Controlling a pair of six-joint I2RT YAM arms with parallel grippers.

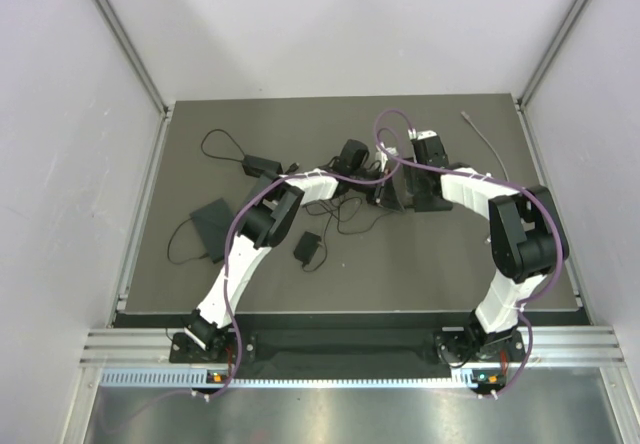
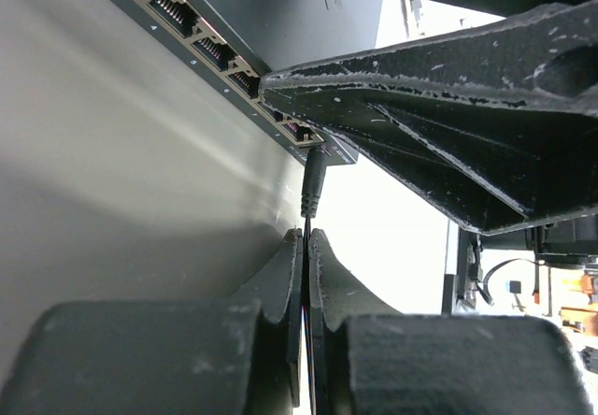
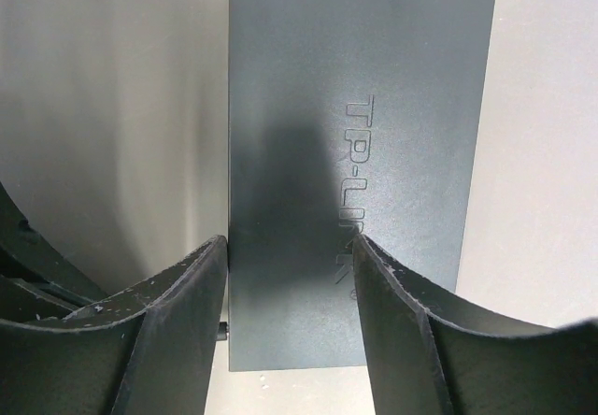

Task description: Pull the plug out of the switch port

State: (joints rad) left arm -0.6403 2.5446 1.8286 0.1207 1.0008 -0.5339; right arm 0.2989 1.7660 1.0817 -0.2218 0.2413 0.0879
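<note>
Pull not done yet. We see the plug [image 2: 313,183] seated in the switch [image 2: 280,4], at the end of the row of ports [image 2: 201,46], with its barrel sticking out toward the left wrist camera. The left claw [image 2: 306,247] is pressed together on the thin cord [image 2: 306,224] just behind the plug (on the cord, not the plug body, so we judge slipping a risk). The right claw [image 3: 290,247] is spread, one finger at the switch's edge and the other over its top face. We read that as bracing the box on the table [image 3: 112,107], but we cannot confirm contact. So the grip is made and the brace is roughly in place. What is left is the pull itself, straight back along the cord's line, until the plug clears its socket. Writing: "TP-LINK" [image 3: 360,191] is embossed on the switch top, readable in the right wrist view. The small marks by the ports are too tiny to read, and we find no other legible labels.
</note>
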